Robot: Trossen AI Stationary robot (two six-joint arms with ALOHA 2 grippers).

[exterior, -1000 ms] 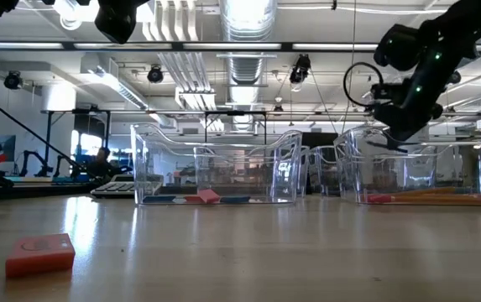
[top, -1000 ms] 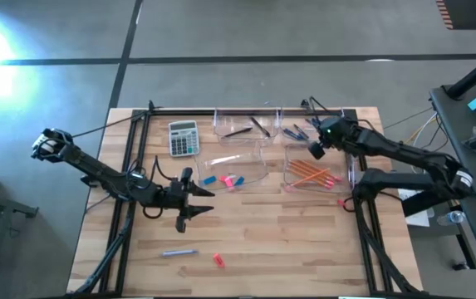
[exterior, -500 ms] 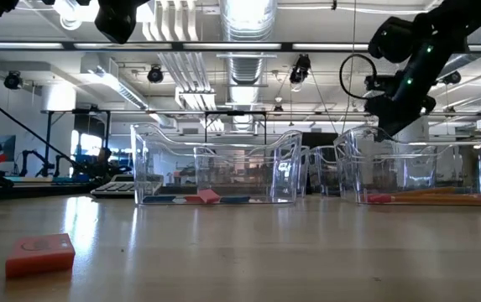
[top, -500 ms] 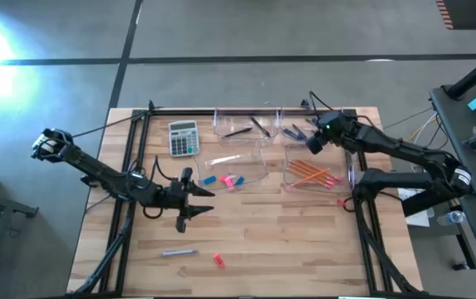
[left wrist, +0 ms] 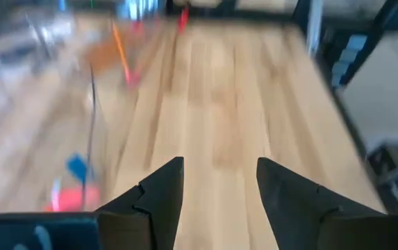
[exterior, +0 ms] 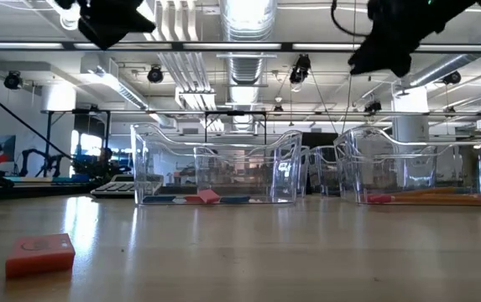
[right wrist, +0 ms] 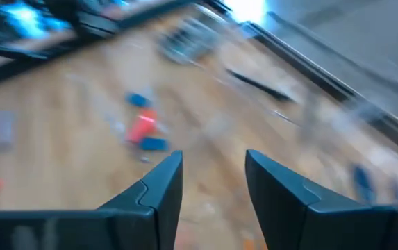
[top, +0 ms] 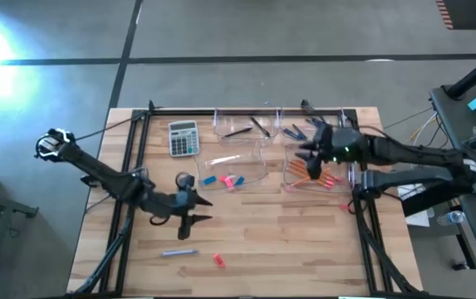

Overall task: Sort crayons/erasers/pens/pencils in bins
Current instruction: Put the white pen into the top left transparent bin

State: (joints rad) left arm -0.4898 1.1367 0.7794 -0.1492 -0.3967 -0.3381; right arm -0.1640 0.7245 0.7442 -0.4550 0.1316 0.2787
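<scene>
R gripper (right wrist: 209, 182) fingers spread, nothing btwn them, above the pencil bin (top: 290, 178) edge nearest the eraser bin (top: 264, 170) — likely just emptied. L gripper (left wrist: 217, 189) also spread, empty, well fwd of eraser bin. Pencils (top: 314, 174) lie in their bin; loose red eraser (exterior: 40, 254) and blue stick (top: 179, 252) remain on table, so L probably heads there.

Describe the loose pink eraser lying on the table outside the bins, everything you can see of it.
The loose pink eraser is a small, chunky pink-red block lying flat on the wooden table, near its front edge, well clear of the bins. The low view shows it as a flat-sided slab with a faint round mark on its face. Nothing touches it; a bluish stick lies just beside it.
</scene>
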